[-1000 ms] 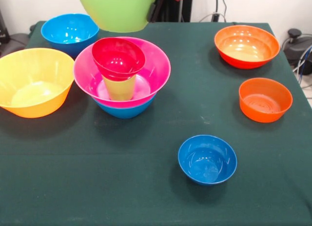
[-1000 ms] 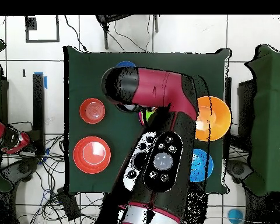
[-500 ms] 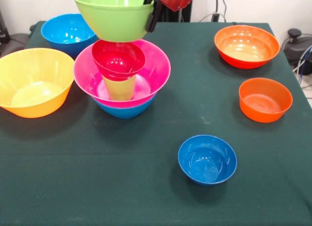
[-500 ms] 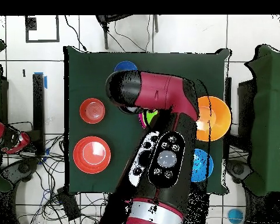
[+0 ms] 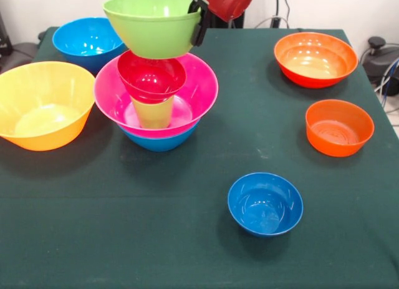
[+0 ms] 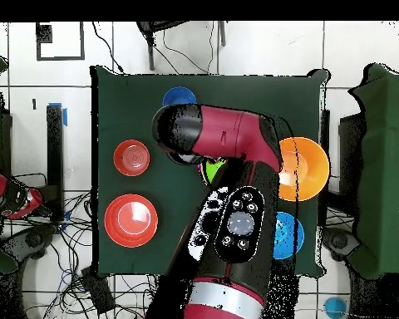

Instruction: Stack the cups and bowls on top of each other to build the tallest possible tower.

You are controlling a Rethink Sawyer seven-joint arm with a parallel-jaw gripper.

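Note:
My gripper is shut on the right rim of the green bowl and holds it upright over the tower. The green bowl's base is at the rim of the small crimson bowl; I cannot tell if they touch. The crimson bowl sits on the lime cup, which stands in the large pink bowl on a medium blue bowl. In the overhead view the arm hides the tower; only a sliver of the green bowl shows.
A large yellow-orange bowl stands left of the tower and a blue bowl behind it. On the right are an orange bowl and a smaller red-orange bowl. A small blue bowl sits front centre.
The gripper has come down a little with the green bowl, to just over the crimson bowl. The tower and the other bowls have not moved.

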